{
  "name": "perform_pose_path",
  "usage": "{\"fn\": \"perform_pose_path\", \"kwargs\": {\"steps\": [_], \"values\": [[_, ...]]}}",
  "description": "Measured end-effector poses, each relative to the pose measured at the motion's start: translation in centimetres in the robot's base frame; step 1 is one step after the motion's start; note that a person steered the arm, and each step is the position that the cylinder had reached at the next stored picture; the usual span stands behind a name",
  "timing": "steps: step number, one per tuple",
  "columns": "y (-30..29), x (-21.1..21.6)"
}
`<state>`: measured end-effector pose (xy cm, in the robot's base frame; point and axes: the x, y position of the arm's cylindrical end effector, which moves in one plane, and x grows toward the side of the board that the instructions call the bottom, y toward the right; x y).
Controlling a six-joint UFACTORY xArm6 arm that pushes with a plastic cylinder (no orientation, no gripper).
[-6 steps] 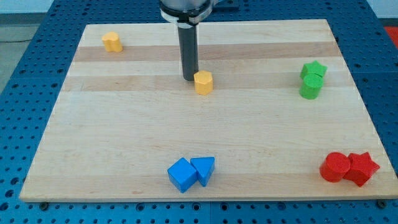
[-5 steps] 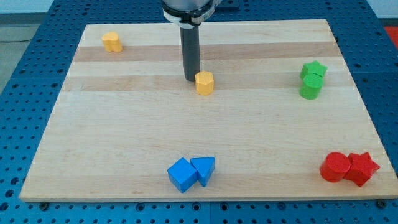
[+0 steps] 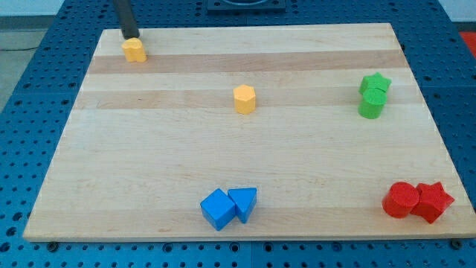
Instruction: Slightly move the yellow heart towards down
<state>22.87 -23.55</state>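
Observation:
The yellow heart (image 3: 134, 50) lies near the board's top left corner. My tip (image 3: 131, 36) stands just above it in the view, close to its top edge, touching or nearly so. A yellow hexagon (image 3: 244, 98) lies near the middle of the board, well to the right of my tip.
A green star (image 3: 375, 83) and a green cylinder (image 3: 371, 104) sit together at the right. A red cylinder (image 3: 401, 199) and a red star (image 3: 433, 201) sit at the bottom right. A blue cube (image 3: 218, 208) and a blue triangle (image 3: 244, 202) sit at the bottom middle.
My tip has left the yellow hexagon's left side and moved up and left to just above the yellow heart. No block has visibly moved.

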Motion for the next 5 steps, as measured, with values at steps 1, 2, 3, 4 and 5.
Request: {"fn": "perform_pose_path", "kwargs": {"steps": [1, 2, 3, 4, 5], "values": [[3.7, 4.2], [6.8, 8.4], [3.8, 9.8], [-0.4, 9.1], [-1.7, 11.6]]}}
